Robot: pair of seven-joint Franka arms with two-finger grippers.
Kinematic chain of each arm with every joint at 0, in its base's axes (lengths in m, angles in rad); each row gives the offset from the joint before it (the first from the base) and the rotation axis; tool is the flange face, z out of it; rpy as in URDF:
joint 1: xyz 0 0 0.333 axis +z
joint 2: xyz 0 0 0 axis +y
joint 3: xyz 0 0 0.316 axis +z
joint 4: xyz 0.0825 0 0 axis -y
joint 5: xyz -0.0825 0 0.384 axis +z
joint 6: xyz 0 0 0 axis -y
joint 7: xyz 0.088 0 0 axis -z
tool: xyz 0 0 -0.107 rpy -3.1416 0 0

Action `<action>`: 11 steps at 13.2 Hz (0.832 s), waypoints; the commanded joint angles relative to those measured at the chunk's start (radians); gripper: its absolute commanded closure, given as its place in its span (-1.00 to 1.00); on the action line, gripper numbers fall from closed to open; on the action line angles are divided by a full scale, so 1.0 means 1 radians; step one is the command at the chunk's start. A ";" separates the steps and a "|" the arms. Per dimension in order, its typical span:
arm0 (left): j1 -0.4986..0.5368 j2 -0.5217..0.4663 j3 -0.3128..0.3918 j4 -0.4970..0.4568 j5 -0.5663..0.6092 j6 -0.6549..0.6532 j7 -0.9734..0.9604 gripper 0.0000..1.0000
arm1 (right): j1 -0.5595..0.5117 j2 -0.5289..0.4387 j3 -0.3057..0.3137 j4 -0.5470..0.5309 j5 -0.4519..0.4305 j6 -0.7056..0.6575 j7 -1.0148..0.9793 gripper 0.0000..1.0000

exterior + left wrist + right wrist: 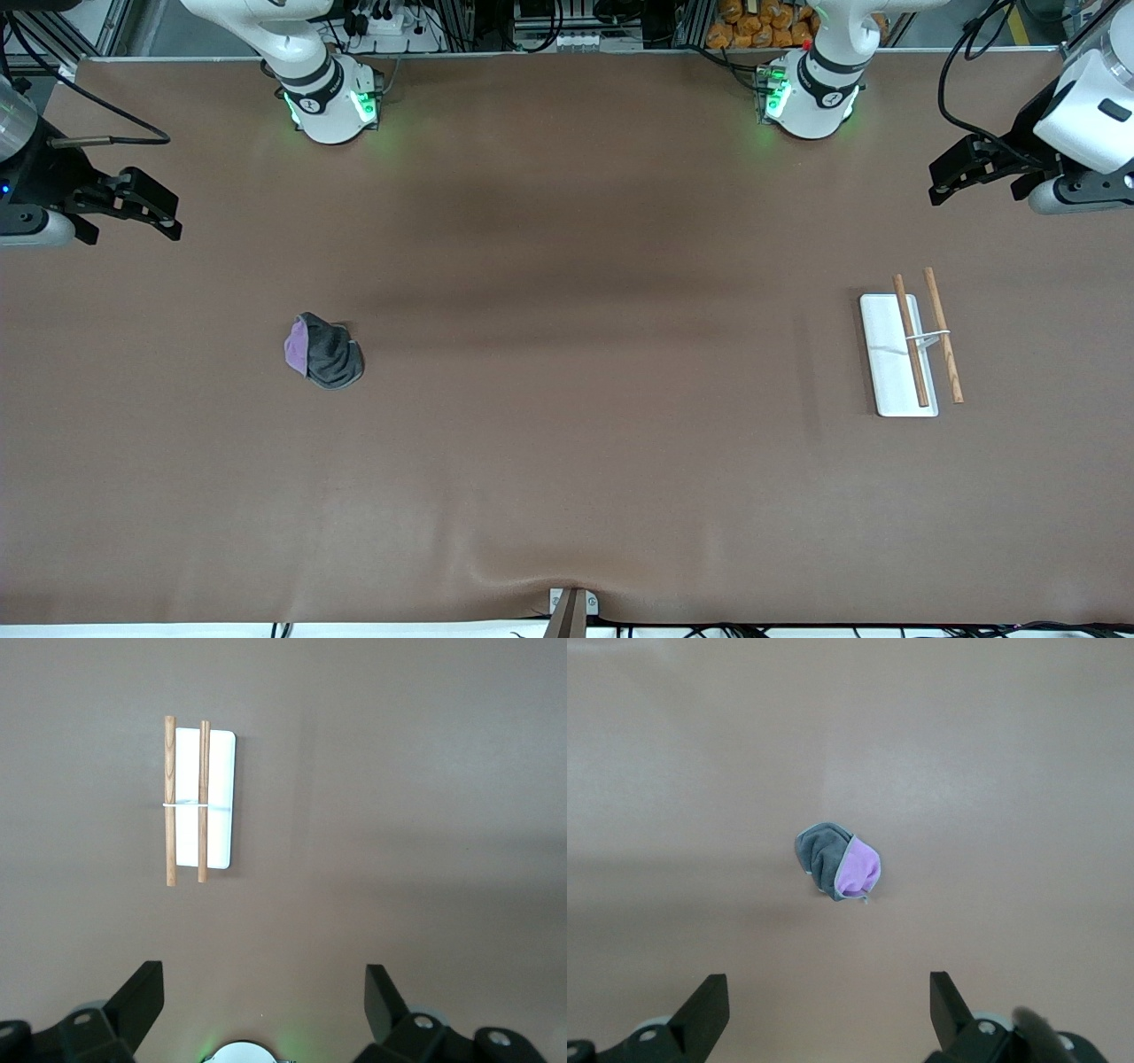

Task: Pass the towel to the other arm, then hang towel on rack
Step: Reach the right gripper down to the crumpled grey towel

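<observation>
The towel [324, 351], a dark grey crumpled cloth with a lilac face, lies on the brown table toward the right arm's end; it also shows in the right wrist view [838, 861]. The rack [912, 351], a white base with two wooden rods, lies toward the left arm's end and shows in the left wrist view [199, 799]. My right gripper [151, 206] hangs open and empty, high over the table's edge at the right arm's end. My left gripper [961, 174] hangs open and empty, high over the table's edge at the left arm's end. Both arms wait.
The two arm bases [332, 102] [808, 97] stand along the table's edge farthest from the front camera. A small metal bracket [571, 607] sits at the nearest edge. Brown table [576, 354] lies between towel and rack.
</observation>
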 commanded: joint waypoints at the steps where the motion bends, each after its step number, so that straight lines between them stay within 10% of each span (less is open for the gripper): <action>1: 0.002 -0.020 0.009 -0.003 0.019 -0.016 0.021 -1.00 | -0.003 0.011 0.004 0.024 -0.008 -0.018 0.017 -1.00; 11: 0.010 0.010 0.000 0.006 0.020 -0.016 0.019 -1.00 | -0.028 0.148 0.003 0.017 -0.018 -0.018 0.001 -1.00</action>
